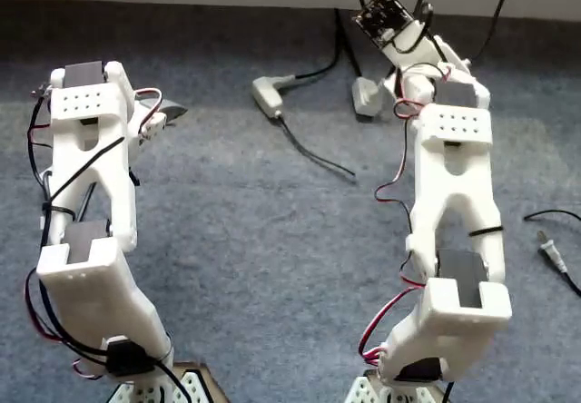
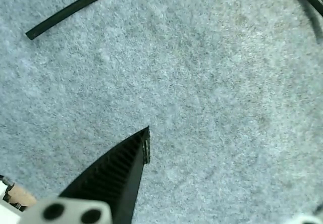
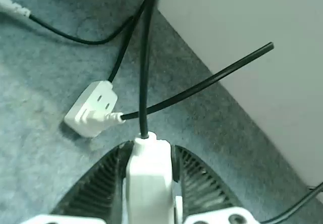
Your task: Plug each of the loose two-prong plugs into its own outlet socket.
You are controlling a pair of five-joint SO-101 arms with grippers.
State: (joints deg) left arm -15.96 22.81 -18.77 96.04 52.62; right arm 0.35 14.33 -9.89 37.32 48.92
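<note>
My right gripper (image 3: pixel 149 151) is shut on a white two-prong plug (image 3: pixel 149 178) whose black cord runs up and away from it. It hangs a little above a white outlet socket (image 3: pixel 93 108) lying on the carpet with its two slots facing up. In the high view that socket (image 1: pixel 368 97) is at the back right, under the gripper (image 1: pixel 379 85). A second white socket piece (image 1: pixel 270 94) lies at the back centre. Another loose plug (image 1: pixel 549 250) rests at the far right. My left gripper (image 1: pixel 162 117) hovers open over bare carpet, with one black finger (image 2: pixel 121 173) in sight.
Grey carpet (image 1: pixel 272 240) covers the floor between the arms. A black cord (image 1: pixel 313 153) trails from the centre socket toward the middle. Another black cable (image 2: pixel 81 4) crosses the carpet near the left gripper. A pale wall (image 3: pixel 262 32) runs close behind the sockets.
</note>
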